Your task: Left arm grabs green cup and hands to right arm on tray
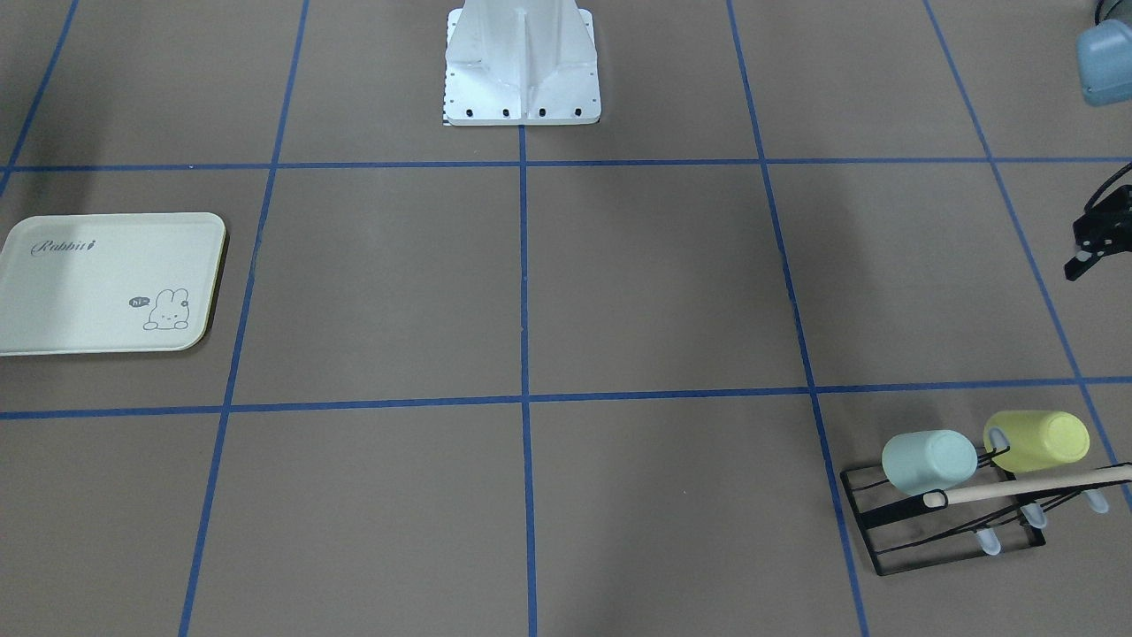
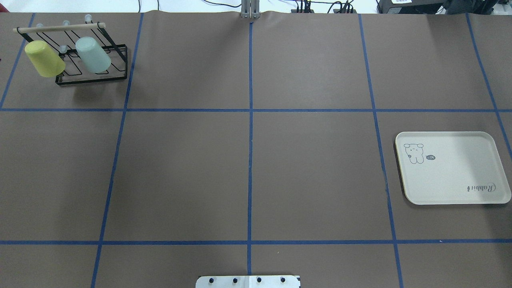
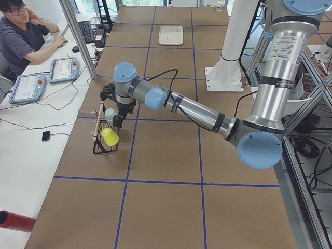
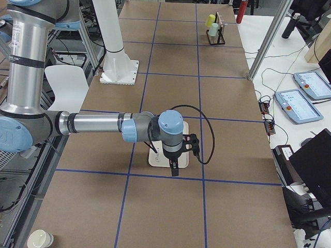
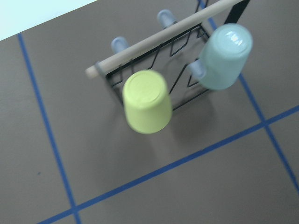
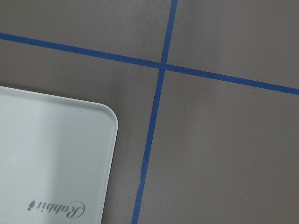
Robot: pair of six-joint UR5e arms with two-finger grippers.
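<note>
Left gripper [image 1: 1086,252], open; right gripper [image 4: 175,168], opening unclear; one green cup [image 1: 929,460], one yellow cup [image 1: 1039,441], one rack [image 1: 1026,487], one tray [image 1: 88,292].

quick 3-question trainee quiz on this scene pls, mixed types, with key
1. True or false: the green cup sits on the tray.
2. What shares the black rack with it? A) yellow-green cup B) red mug C) bowl
3. Fill in: the ___ arm's gripper hovers near the rack.
Key: 1 false, it hangs on the rack; 2 A; 3 left.
</note>
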